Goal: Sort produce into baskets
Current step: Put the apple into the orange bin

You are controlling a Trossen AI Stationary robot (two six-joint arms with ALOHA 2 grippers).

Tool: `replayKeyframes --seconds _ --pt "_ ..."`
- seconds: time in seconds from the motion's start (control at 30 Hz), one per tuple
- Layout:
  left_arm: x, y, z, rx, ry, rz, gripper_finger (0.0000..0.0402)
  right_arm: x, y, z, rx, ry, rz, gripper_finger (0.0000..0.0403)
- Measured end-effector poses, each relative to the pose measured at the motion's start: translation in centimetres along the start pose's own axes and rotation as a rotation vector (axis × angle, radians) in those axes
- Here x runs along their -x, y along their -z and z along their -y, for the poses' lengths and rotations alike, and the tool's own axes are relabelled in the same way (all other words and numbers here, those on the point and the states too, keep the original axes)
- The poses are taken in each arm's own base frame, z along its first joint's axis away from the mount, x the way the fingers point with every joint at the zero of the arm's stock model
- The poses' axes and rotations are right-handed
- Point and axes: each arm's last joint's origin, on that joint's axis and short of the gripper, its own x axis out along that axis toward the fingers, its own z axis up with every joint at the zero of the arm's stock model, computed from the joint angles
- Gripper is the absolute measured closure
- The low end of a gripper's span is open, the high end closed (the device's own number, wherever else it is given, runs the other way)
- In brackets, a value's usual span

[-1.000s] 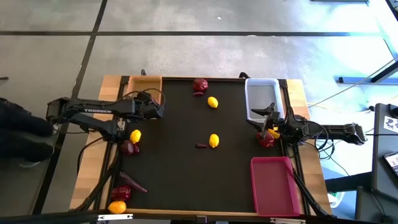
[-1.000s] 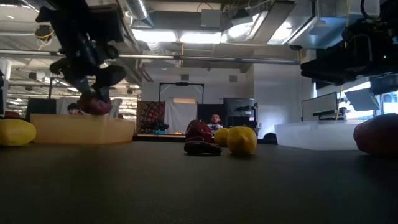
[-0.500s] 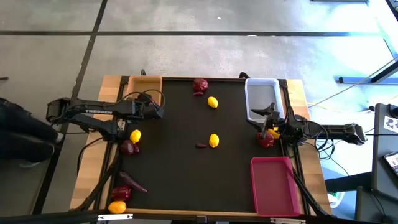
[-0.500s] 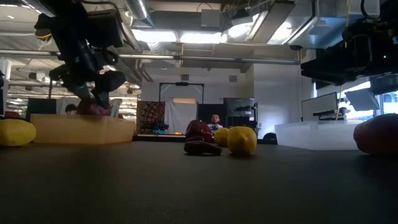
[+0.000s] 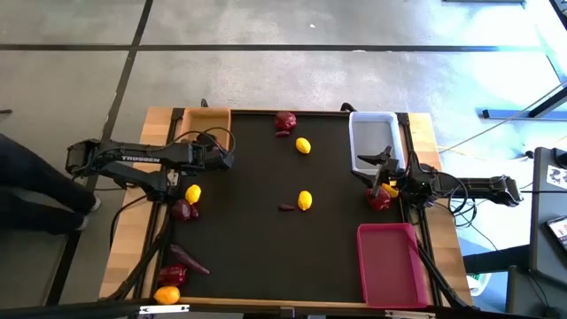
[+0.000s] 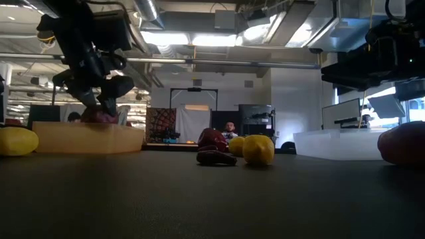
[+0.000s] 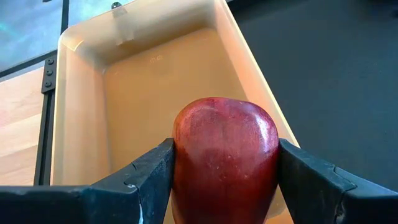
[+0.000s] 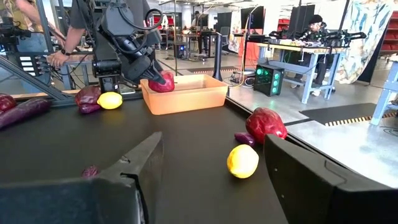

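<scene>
My left gripper (image 5: 221, 157) is shut on a dark red round fruit (image 7: 225, 155) over the near end of the tan plastic basket (image 5: 205, 124). In the low view the fruit (image 6: 99, 116) sits at the height of the basket's rim (image 6: 86, 136). My right gripper (image 5: 381, 173) is open and empty at the table's right side, beside the white basket (image 5: 372, 142). A dark red fruit (image 5: 379, 200) and a yellow one (image 5: 391, 190) lie on the table by it. The pink basket (image 5: 390, 266) stands at the near right. My left gripper pinches the dark red fruit between its two fingers, one on each opposite side (image 7: 183, 162). The fingers slant down toward the tan basket. The fruit is lifted, with its lower part dipping behind the basket's rim in the low view.
On the mat lie a yellow fruit (image 5: 192, 193) and a dark red one (image 5: 183, 211) at the left. Purple-red pieces (image 5: 184, 259) and an orange fruit (image 5: 166, 294) lie at the near left. Yellow fruits (image 5: 305, 201) (image 5: 303, 145) lie mid-table, and a red fruit (image 5: 284, 120) lies at the far edge.
My left gripper has gone down a little with the dark red fruit, so that the fruit now dips behind the tan basket's rim. It has stayed shut on the fruit.
</scene>
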Motion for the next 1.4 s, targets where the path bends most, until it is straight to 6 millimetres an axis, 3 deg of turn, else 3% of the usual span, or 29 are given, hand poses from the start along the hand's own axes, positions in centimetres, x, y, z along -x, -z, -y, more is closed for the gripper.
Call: replayKeyframes --seconds 0.2,0.47,0.77,1.4 --pt "0.0 0.0 0.0 0.011 -0.005 0.002 0.0152 0.0 0.0 0.0 0.000 0.000 0.000 0.0164" --pt "-0.9 -0.2 -0.1 0.014 -0.024 -0.038 0.0103 0.0 0.0 0.0 0.000 0.000 0.001 0.0164" --pt "0.0 -1.1 0.5 -0.037 0.027 -0.032 0.0101 0.0 0.0 0.0 0.000 0.000 0.001 0.0164" --pt "4.8 -5.9 5.5 -0.069 0.530 0.311 0.0105 0.0 -0.1 0.0 -0.002 0.013 0.007 0.0164"
